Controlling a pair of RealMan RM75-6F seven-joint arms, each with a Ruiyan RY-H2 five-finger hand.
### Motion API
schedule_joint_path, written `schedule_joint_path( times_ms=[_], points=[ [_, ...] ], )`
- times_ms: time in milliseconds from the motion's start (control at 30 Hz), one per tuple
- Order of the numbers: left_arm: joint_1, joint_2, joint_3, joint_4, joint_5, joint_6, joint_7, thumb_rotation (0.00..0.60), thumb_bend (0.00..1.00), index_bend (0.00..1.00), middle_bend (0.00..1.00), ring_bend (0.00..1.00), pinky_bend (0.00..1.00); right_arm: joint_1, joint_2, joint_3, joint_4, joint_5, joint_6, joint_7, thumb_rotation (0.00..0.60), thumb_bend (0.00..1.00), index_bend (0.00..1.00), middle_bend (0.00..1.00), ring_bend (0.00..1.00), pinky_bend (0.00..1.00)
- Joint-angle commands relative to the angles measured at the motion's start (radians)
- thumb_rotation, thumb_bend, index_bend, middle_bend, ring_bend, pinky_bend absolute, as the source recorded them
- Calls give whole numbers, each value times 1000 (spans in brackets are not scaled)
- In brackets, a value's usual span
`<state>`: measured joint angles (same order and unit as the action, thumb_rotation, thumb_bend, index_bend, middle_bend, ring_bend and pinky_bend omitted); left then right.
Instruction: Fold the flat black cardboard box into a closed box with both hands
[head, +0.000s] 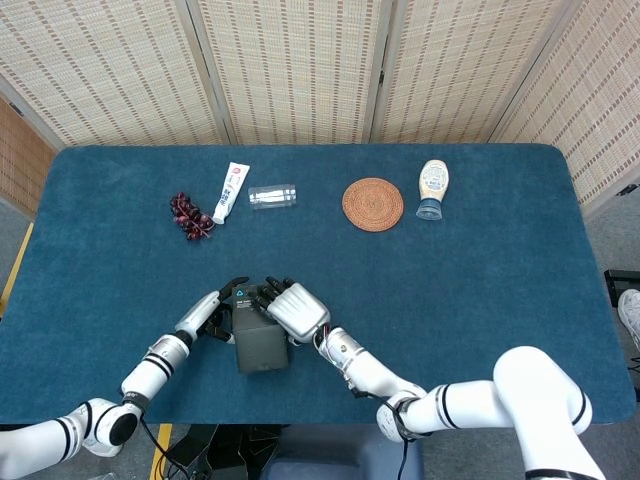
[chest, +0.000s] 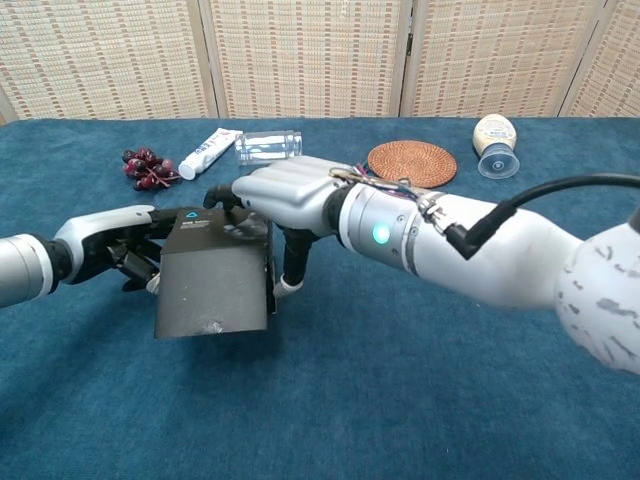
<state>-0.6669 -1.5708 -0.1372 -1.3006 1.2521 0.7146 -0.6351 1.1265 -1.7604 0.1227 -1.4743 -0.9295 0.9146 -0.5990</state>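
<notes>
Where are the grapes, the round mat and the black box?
grapes (head: 190, 215), head view, middle of the bunch
round mat (head: 372, 203), head view, its centre
black box (chest: 212, 285), chest view, the front face

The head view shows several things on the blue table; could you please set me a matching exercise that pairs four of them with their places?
Things:
1. grapes
2. woven coaster
3. black box
4. clear bottle

Places:
A. between the left hand and the right hand
B. just left of the upside-down sauce bottle
C. at the left end of the far row
D. just right of the white tube

Pairs: 1-C, 2-B, 3-A, 4-D
</notes>
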Motion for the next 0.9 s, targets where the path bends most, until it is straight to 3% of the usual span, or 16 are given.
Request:
schedule_joint_path(
  times_ms=[33,333,900],
  points=[
    [-2,-1,-4,4,-6,-14,-6,600,162,72,202,624,836,-7,40,26,-48,28,-33,28,600,0,90,173,122,230],
    [-14,17,4,-14,11,-58,0,600,163,42,171,597,836,23,103,53,-132,149,-109,31,600,0,90,201,122,230],
    [-4,15,-13,-27,0,-46,9,600,163,38,164,592,836,56,-27,33,-79,164,94,-153,600,0,90,285,122,230]
  ],
)
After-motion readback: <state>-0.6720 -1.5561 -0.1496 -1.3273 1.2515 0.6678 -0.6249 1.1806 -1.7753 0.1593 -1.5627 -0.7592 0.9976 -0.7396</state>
